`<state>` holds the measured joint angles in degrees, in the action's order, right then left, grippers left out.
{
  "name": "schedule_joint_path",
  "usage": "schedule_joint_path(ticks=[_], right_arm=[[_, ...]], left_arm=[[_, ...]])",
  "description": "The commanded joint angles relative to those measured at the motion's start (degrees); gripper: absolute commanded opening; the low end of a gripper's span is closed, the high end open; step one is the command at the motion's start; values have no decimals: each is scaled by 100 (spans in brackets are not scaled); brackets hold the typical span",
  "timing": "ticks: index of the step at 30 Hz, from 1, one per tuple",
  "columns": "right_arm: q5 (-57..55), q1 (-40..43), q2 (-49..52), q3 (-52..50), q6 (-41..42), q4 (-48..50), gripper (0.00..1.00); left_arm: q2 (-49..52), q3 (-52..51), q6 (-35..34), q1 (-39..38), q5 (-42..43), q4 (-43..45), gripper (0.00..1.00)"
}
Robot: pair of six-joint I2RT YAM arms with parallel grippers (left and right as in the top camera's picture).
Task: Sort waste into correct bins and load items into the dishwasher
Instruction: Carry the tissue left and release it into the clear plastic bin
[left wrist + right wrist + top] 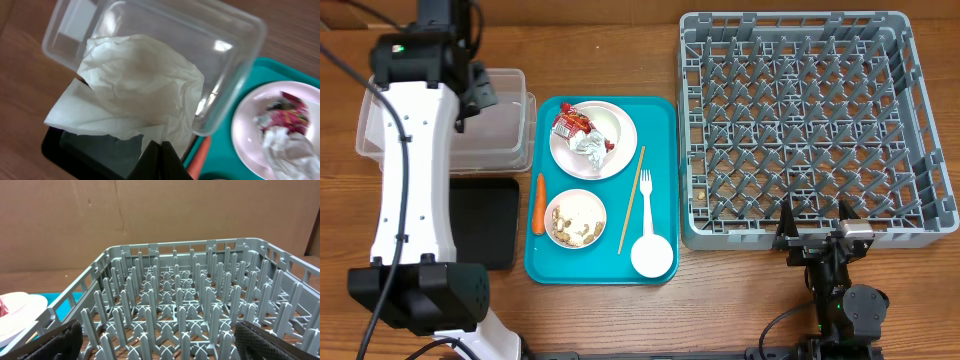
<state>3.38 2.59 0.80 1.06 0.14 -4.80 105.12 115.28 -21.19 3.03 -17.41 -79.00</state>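
Your left pincer [161,159] is closed, its two dark fingers pressed together on the edge of a white napkin [140,85]. In the wrist view the sheet spreads from the tips toward twelve o'clock, across the open mouth of the clear tub [242,65]. One corner reaches toward nine o'clock over the black tray [62,150]. You cannot tell whether the paper touches either bin. From overhead the arm hides the napkin. There the clear tub [515,90] sits at the table's [620,320] ten o'clock, with the black tray [490,225] just beside it at six o'clock.

At three o'clock of both bins lies the teal tray [660,120]. On it, the plate [618,125] sits at eleven o'clock, carrying a red wrapper [570,122] and a crumpled napkin [590,146]. The bowl [582,205] at seven o'clock holds nuts [570,232], and the carrot [538,203] lies just beside it at nine o'clock. The chopstick [631,200] and fork [645,190] lie side by side down the right side, and the cup [652,256] stands at five o'clock.

Your right pincer [815,222] stands wide open with nothing between its fingers [55,340]. It is at the six o'clock edge of the dish rack [800,120], pointing toward twelve o'clock. The rack sits near the teal tray, at its three o'clock.
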Motion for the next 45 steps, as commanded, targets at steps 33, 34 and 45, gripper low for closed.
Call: schedule_joint_path(ticks=[33, 34, 45], right_arm=[[-72, 28, -61, -61, -20, 15, 100], [-72, 28, -61, -61, -20, 15, 100], [-72, 28, -61, -61, -20, 15, 100]], left_arm=[[-42, -2367, 494, 1357, -105, 3440, 4], [-42, -2417, 542, 1357, -105, 3556, 4], [-42, -3250, 599, 1493, -103, 4673, 4]])
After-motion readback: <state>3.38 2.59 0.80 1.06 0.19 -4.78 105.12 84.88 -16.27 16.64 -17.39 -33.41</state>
